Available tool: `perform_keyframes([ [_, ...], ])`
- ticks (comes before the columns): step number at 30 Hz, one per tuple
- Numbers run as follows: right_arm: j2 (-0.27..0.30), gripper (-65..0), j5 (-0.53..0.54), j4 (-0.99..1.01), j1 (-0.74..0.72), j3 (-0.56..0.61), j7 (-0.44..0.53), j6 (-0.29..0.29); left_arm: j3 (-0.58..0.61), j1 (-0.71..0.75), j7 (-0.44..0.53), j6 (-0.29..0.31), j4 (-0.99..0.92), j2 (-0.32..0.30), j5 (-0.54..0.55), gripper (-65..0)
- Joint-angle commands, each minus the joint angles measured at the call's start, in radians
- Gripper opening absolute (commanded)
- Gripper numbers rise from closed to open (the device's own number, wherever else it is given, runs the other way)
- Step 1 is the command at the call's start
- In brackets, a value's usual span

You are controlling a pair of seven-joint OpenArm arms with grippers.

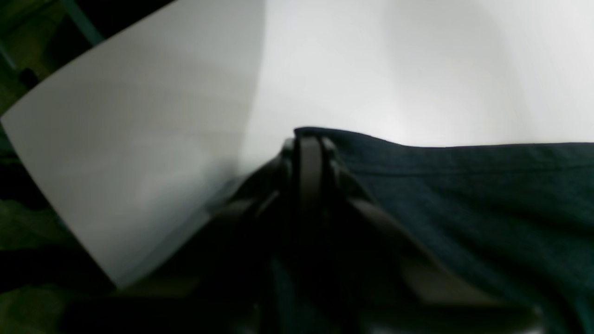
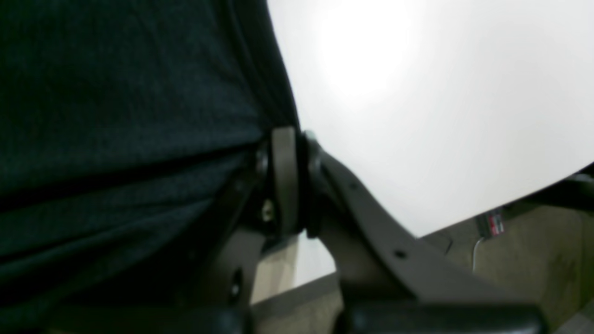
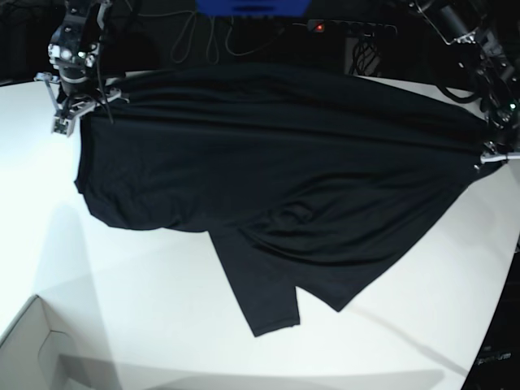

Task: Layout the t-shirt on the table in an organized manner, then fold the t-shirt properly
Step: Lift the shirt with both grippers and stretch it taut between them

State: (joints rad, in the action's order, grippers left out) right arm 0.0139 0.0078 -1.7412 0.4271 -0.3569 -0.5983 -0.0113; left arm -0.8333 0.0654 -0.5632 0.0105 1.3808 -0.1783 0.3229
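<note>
Presently, the scene is set out as follows.
T-shirt: the black t-shirt (image 3: 268,162) is held stretched in the air between the two arms, its upper edge drawn taut across the far part of the table (image 3: 146,284).
Hanging cloth: the body is seen sagging in folds below that edge, and one narrow part is draped down towards the near edge of the table; whether its tip is touching the surface cannot be told.
Left gripper: the left gripper (image 1: 310,139) is closed on a corner of the t-shirt, the fabric being pinched between its jaws; in the base view it is found by the table's right edge.
Right gripper: the right gripper (image 2: 292,139) is likewise clamped on the t-shirt's edge, cloth being gathered beside it; in the base view it is placed over the far left corner.
Table: a white surface with a curved edge is shown beneath the shirt.
Box: a white box corner (image 3: 32,345) is seen at the near left corner of the table, well apart from the cloth.
</note>
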Motion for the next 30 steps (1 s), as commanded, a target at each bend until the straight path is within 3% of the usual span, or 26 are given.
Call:
perform_keyframes([
  [1, 0.007, -65.0, -0.007, -0.016, 0.000, -0.004, 0.005, 0.004, -0.004, -0.014, 0.036, -0.004, 0.015, -0.017, -0.003, -65.0],
  [11, 0.001, -65.0, -0.007, -0.164, 0.022, -0.015, 0.002, 0.006, -0.004, -0.017, 0.036, -0.004, -0.040, -0.016, -0.003, -64.8],
  [14, 0.004, -65.0, -0.007, -0.170, 0.017, -0.015, -0.048, 0.006, -0.004, -0.016, 0.036, -0.004, -0.040, -0.016, -0.003, -61.9],
  [19, 0.008, -54.8, -0.009, -0.168, 0.002, -0.014, -0.114, 0.006, -0.008, -0.016, 0.036, -0.004, -0.031, -0.014, -0.003, -51.2],
  [25, 0.022, -41.8, -0.009, -0.167, 0.003, -0.012, -0.150, 0.006, -0.010, -0.014, 0.036, -0.004, -0.030, -0.014, -0.001, -50.1],
  [30, 0.022, -37.4, -0.009, -0.168, 0.009, -0.015, -0.150, 0.006, -0.011, -0.017, 0.036, -0.004, -0.028, -0.016, -0.001, -46.1],
])
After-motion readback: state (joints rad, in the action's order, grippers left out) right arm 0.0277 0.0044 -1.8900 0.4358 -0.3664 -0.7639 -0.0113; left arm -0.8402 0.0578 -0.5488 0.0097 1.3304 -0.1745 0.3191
